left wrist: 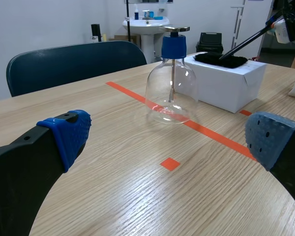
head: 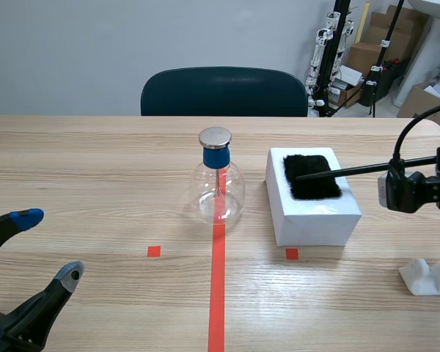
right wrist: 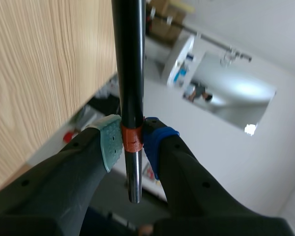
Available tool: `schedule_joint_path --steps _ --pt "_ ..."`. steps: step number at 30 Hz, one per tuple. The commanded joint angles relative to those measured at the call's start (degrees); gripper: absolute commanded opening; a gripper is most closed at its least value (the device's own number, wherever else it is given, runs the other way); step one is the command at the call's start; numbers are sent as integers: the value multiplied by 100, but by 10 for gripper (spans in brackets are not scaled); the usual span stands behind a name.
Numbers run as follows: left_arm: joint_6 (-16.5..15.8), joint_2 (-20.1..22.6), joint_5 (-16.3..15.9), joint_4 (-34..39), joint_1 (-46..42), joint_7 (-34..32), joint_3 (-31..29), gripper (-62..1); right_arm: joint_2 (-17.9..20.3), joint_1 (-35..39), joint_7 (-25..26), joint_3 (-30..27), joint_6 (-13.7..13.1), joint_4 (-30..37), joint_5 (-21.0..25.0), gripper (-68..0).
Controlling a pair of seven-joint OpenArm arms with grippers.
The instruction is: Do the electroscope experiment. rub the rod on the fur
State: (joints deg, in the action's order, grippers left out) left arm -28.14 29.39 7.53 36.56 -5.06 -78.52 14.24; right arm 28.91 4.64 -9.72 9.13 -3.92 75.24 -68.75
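- Scene view: the black rod point(head: 352, 170) is clamped in the right gripper point(head: 393, 183). That arm comes in from the right edge and is held above the table point(head: 95, 161).
- The rod's long axis is nearly level and runs crosswise over the table. Its free tip points toward the glass flask point(head: 218, 183) and rests on the black fur point(head: 312, 176).
- The fur is laid on top of a white box point(head: 315, 216), just beside the flask. The flask has a blue collar and a round metal cap, and it stands at the far end of the orange-red tape line.
- The left gripper point(head: 48, 246) is seen low at the near left corner, its fingers spread wide with nothing between them, well apart from the flask.
- A white moulded piece point(head: 429, 277) is noted on the table below the right arm.
- Left wrist view: both blue pads point(left wrist: 71, 132) are set far apart over bare wood. The flask stands ahead of them, with the box and fur beyond it. The rod slants down from the right gripper onto the fur.
- A dark chair point(left wrist: 73, 64) is seen across the table.
- Right wrist view: the rod is pinched between a grey-green pad point(right wrist: 110, 142) and a blue pad, at an orange-red band point(right wrist: 132, 138) near its butt end. A short stub passes back behind the pads, and the shaft runs straight ahead.
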Motion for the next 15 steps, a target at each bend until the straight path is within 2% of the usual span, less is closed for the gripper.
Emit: schedule_joint_path --steps 1,3,5,11,13,15 --pt "-9 33 -42 52 15 -105 -20 14 111 -129 -470 -48 42 37 -7 -573" --pt "-9 33 -42 52 15 -105 -20 14 127 -129 -780 -48 39 37 11 -573" --pt "-9 33 -42 52 15 -105 -20 14 127 -129 -750 -48 39 37 4 -573" --pt "-9 33 -42 52 15 -105 -20 14 120 -131 501 -42 42 37 -26 -573" --pt "-9 33 -42 52 15 -105 -20 14 120 -131 507 -42 42 37 -42 -573" --pt "-9 33 -42 52 15 -105 -20 14 125 -129 247 -44 42 37 -39 -573"
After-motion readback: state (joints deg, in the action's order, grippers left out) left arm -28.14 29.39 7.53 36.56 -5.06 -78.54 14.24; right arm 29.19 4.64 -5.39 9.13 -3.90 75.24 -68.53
